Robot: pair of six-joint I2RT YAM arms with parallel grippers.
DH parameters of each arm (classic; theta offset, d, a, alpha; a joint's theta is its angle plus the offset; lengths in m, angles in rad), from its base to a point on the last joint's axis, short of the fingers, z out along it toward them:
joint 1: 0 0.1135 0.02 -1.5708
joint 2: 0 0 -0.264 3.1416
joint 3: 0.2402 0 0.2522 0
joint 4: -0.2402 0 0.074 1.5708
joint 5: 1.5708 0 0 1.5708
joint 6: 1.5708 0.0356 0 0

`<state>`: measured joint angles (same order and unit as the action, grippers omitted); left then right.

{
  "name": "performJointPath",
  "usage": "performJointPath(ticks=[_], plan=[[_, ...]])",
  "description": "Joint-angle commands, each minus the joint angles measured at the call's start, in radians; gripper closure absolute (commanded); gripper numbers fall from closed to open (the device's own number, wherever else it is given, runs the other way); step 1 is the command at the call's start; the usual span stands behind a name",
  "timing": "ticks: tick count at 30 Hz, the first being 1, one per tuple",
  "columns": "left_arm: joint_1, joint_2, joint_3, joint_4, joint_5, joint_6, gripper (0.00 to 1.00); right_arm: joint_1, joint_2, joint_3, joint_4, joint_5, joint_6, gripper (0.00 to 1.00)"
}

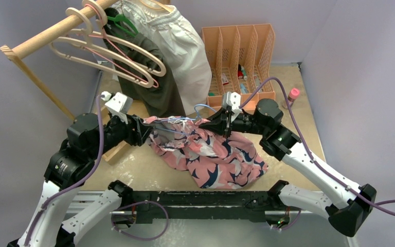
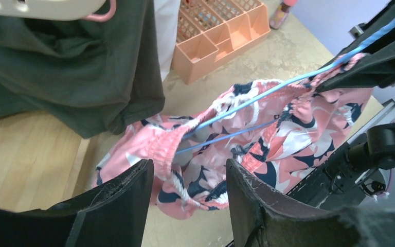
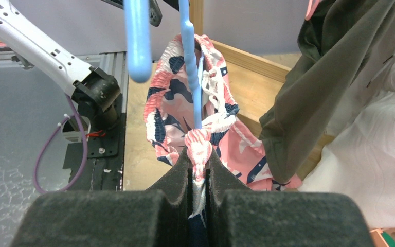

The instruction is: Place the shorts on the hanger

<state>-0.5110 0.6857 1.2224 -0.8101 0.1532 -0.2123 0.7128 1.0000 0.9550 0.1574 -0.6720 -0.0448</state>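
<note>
Shorts (image 1: 213,157) of soft pink fabric, printed with navy-and-white shark shapes and fitted with a white drawstring, hang stretched between the two claws above the beige worktop (image 1: 293,128). Their lower folds are heaped on the worktop near its front edge. The thin light-blue wire hanger (image 1: 182,128) runs along and through the gathered waistband, with its small hook towards the right claw.

The right claw (image 3: 199,159) is closed tight on a bunched knot of waistband. The hanger's wire (image 3: 192,77) comes straight down into that same pinch, but whether the wire itself is clamped cannot be told. From there the shorts (image 3: 167,103) spread away towards the left arm.

The left claw (image 2: 187,167) meets the opposite end of the waistband. Its jaws stand part-way apart with pink fabric (image 2: 298,128) lying between the fingertips. Whether they press on the cloth cannot be told. The two blue wires (image 2: 267,92) cross the waistband opening just beyond it.

Just behind the shorts hangs a dark olive garment (image 1: 154,87), with a white garment (image 1: 187,51) beside it. Both hang from a wooden rail (image 1: 56,32) that also carries beige plastic hangers (image 1: 108,62) and a green hanger (image 1: 123,23). A peach slotted file organiser (image 1: 239,51) stands at the back right of the worktop, with a small pink-capped bottle (image 1: 293,94) next to it.
</note>
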Motion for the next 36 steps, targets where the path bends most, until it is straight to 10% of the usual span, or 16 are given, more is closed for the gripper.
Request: performJointPath(ticks=[1, 7, 11, 29, 36], plan=[[0.003, -0.017, -0.070, 0.007, -0.070, -0.061, 0.47, 0.004, -0.019, 0.021, 0.081, 0.052, 0.034, 1.00], [0.003, -0.016, -0.155, 0.104, -0.087, -0.092, 0.52, 0.004, -0.019, 0.021, 0.111, 0.072, 0.053, 1.00], [0.003, 0.009, -0.130, 0.174, -0.026, -0.104, 1.00, 0.004, -0.009, 0.020, 0.113, 0.071, 0.060, 1.00], [0.003, 0.162, -0.071, 0.372, 0.266, -0.267, 0.99, 0.021, 0.146, 0.035, 0.263, 0.072, 0.095, 1.00], [0.003, 0.179, -0.017, 0.231, 0.262, -0.043, 0.62, 0.022, 0.075, -0.243, 0.720, 0.043, 0.307, 1.00]])
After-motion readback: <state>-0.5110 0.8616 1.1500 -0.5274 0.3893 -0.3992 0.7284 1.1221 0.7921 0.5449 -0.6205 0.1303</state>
